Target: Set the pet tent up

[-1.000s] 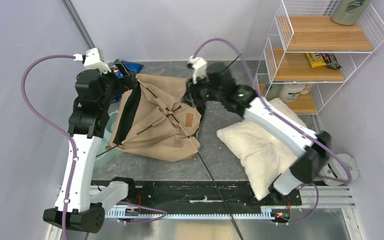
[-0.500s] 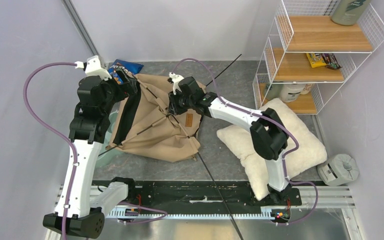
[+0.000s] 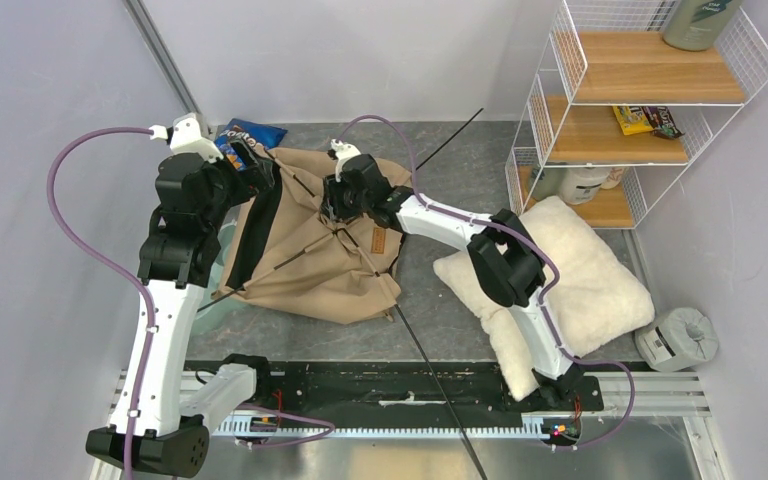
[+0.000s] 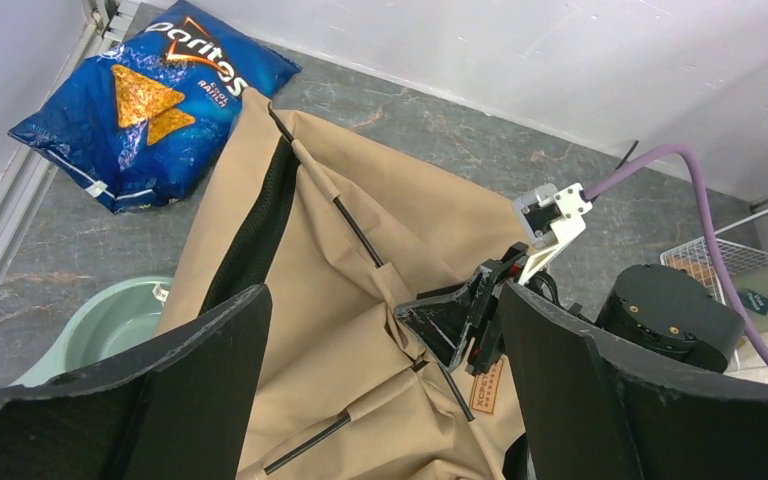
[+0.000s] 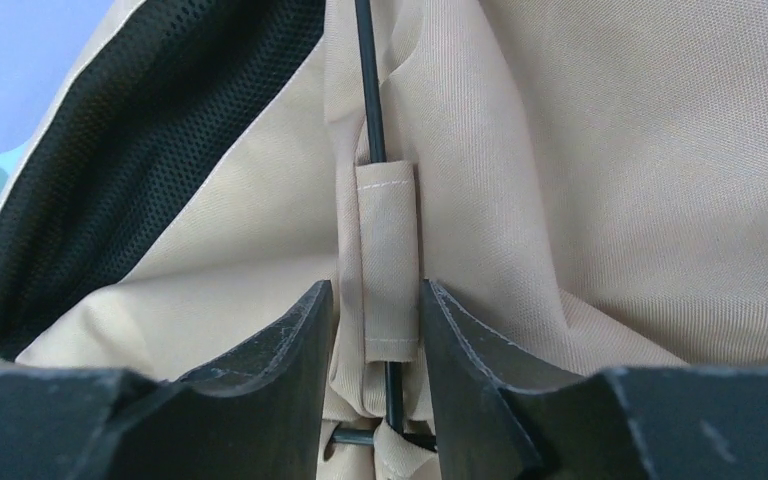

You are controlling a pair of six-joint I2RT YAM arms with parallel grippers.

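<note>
The pet tent (image 3: 310,255) lies collapsed, tan canvas with thin black poles and a brown label (image 3: 379,239). My right gripper (image 3: 336,208) is at the tent's middle, where the poles cross. In the right wrist view its jaws (image 5: 375,330) are partly open around a fabric pole sleeve (image 5: 388,250) and the pole (image 5: 365,80) inside it. My left gripper (image 3: 257,168) hovers open and empty over the tent's far left corner. In the left wrist view the tent (image 4: 360,290) and the right gripper (image 4: 450,330) show between its wide fingers.
A blue Doritos bag (image 3: 250,133) lies behind the tent and a pale green bowl (image 4: 110,325) is under its left edge. A fluffy white pillow (image 3: 560,290) lies right, with a wire shelf (image 3: 640,110) behind it. A black pole (image 3: 430,360) runs to the front edge.
My right arm has come down to the tent's middle and is still moving at the pole sleeve. The left arm has barely moved.
</note>
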